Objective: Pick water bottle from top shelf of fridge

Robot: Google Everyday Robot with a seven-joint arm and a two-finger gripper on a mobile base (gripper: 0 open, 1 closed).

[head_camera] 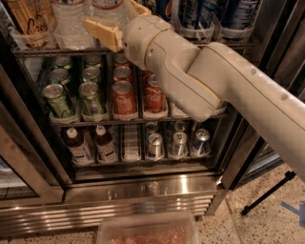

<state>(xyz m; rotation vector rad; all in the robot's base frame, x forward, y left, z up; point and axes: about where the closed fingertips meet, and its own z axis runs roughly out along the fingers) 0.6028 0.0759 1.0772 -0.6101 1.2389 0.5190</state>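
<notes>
Two clear ribbed water bottles [70, 21] stand on the top shelf [57, 50] of the fridge [143, 193], at the upper left, with their tops cut off by the frame. My gripper [113, 15] is up at that shelf, open. One tan finger [102, 31] lies in front of and between the two bottles. The other finger [139, 7] is to the right of the second water bottle [107, 8], which stands between the two fingers. My cream arm crosses from the lower right.
An orange can stands left of the water bottles, and blue Pepsi cans [224, 16] stand to the right. Green and red cans [123, 97] fill the middle rack, small bottles and silver cans the lower one. A clear bin [147, 231] sits at the bottom edge.
</notes>
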